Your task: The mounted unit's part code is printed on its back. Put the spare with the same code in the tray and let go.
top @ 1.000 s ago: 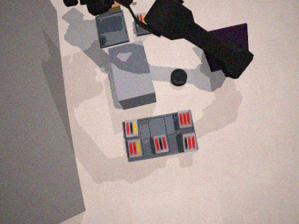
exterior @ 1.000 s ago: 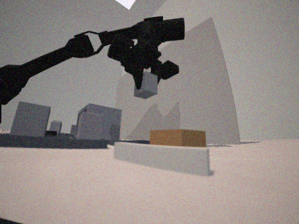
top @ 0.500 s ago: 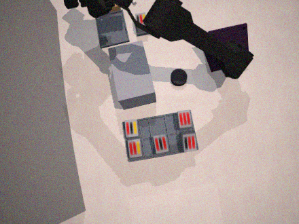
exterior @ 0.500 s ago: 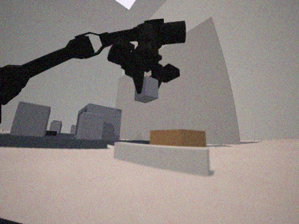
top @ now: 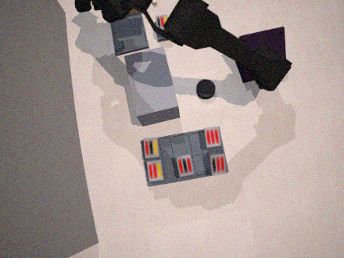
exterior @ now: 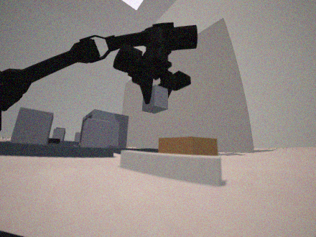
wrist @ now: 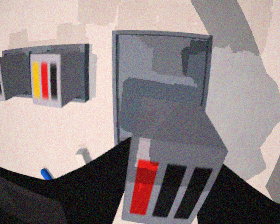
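My gripper (exterior: 158,98) (wrist: 165,150) is shut on a grey spare, whose face shows one red and two black stripes in the wrist view. It holds the spare in the air, over the near part of the dark grey tray (top: 133,51) (wrist: 116,90) as the wrist view shows it. In the top view the arm hides the fingers. Spares with red, black and yellow stripes stand in the larger rack (top: 180,143). A spare with yellow, red and black stripes (wrist: 47,80) (top: 162,22) stands in a smaller rack (wrist: 87,65). I cannot make out the mounted unit or its back code.
A large grey box (top: 156,96) stands between the tray and the larger rack. A black round knob (top: 206,89) is beside it. A dark purple panel (top: 266,41) lies under the arm. A brown block (exterior: 188,146) shows behind a low pale wall (exterior: 170,165).
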{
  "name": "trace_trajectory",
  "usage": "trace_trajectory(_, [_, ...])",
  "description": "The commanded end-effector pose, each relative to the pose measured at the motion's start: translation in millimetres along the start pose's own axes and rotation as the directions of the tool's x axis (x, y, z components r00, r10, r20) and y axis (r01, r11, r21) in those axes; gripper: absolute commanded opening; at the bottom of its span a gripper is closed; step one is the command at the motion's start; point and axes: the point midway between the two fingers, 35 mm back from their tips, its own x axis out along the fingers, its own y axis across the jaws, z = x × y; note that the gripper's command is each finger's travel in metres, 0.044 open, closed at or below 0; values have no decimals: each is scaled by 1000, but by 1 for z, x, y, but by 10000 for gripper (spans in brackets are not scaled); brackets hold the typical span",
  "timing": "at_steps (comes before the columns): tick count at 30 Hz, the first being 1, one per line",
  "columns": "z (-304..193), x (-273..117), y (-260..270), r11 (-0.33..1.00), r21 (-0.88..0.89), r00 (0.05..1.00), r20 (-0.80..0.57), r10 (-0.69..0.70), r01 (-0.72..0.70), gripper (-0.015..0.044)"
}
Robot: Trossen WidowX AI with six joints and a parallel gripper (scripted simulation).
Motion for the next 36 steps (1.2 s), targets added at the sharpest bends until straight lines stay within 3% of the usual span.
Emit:
trace_trajectory(1, [0, 3, 1, 1000, 5, 1000, 4, 0, 0, 0])
trace_trajectory(36, [0, 28, 0, 1000, 5, 1000, 5, -1, 1, 0])
